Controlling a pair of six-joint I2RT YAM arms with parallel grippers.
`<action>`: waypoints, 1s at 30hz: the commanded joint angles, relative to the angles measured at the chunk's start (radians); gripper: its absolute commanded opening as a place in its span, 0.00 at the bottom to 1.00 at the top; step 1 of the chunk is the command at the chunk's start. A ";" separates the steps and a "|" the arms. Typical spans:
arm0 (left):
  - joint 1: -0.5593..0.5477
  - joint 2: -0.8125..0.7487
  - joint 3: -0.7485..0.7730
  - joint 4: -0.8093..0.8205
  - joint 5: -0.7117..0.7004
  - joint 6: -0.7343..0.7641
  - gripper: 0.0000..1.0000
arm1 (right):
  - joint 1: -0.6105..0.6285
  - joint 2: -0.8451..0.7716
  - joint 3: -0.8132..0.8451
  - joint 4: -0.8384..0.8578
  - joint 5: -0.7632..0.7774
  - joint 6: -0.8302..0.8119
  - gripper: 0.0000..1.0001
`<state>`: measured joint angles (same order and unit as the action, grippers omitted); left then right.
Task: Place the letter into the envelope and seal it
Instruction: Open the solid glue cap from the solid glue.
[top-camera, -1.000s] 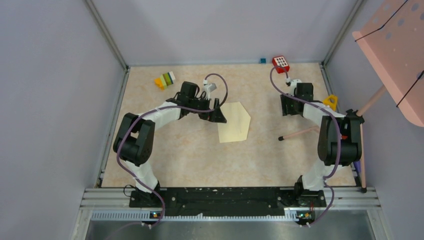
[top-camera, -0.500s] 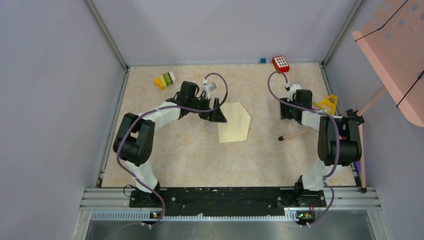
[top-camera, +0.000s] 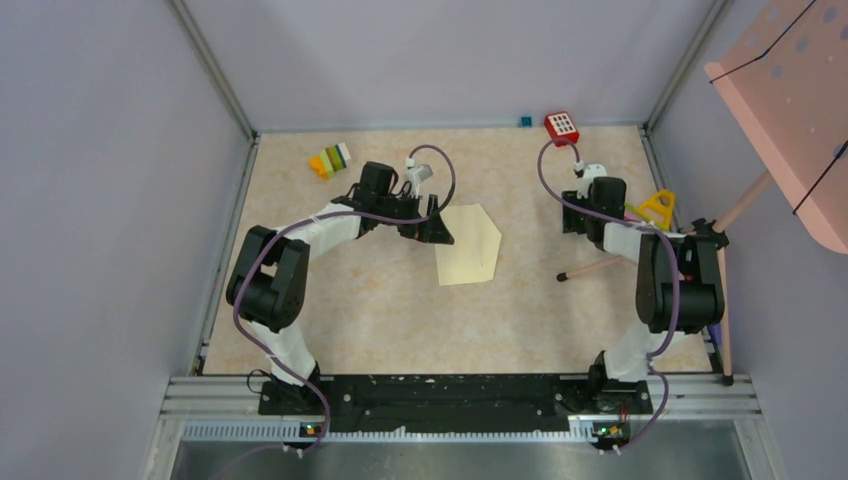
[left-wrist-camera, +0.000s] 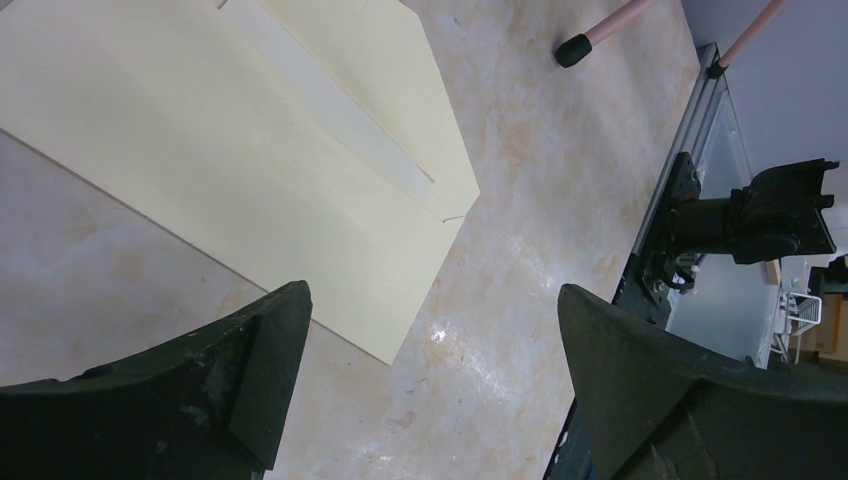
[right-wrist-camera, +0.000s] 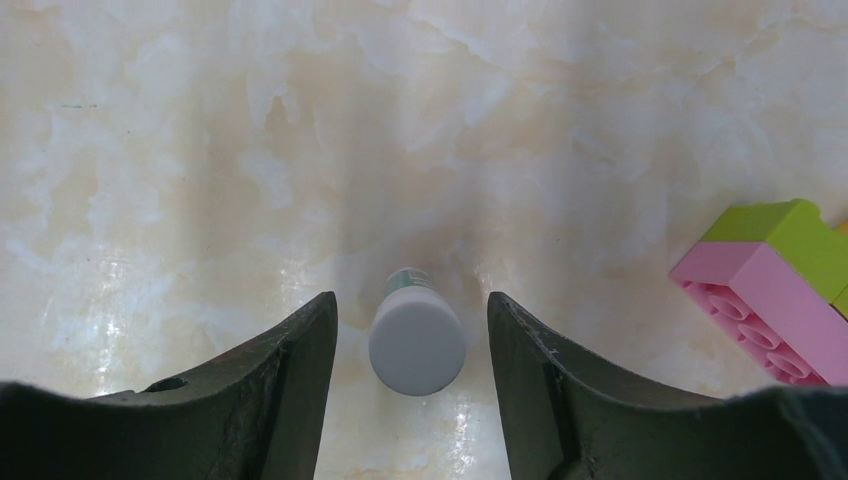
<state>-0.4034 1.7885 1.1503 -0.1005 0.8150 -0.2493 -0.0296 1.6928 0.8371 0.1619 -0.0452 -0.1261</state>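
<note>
Narrowing right end effector (right-wrist-camera: 410, 302), apart, straddles glue stick (right-wrist-camera: 417, 345); left end effector (left-wrist-camera: 430, 292) wide near envelope (left-wrist-camera: 250, 150).

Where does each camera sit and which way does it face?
Top external: above and behind the bases, looking down on the table; left arm, right arm whole.
Left wrist: on the left arm, looking down past the open left gripper at the envelope.
Right wrist: on the right arm, down through the open right gripper at a white-capped tube.
Shared: the envelope, in top and left wrist.
</note>
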 joint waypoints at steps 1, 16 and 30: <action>0.005 -0.043 0.001 0.050 0.022 -0.005 0.98 | -0.004 -0.089 -0.004 0.056 -0.002 0.024 0.56; 0.005 -0.043 0.010 0.046 0.025 -0.008 0.98 | -0.005 -0.098 0.019 0.034 0.006 0.030 0.36; 0.006 -0.071 0.112 -0.085 0.057 0.121 0.98 | -0.005 -0.223 0.104 -0.081 -0.177 -0.006 0.06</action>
<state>-0.4023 1.7885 1.1637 -0.1230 0.8246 -0.2356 -0.0296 1.5879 0.8356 0.1322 -0.0853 -0.1211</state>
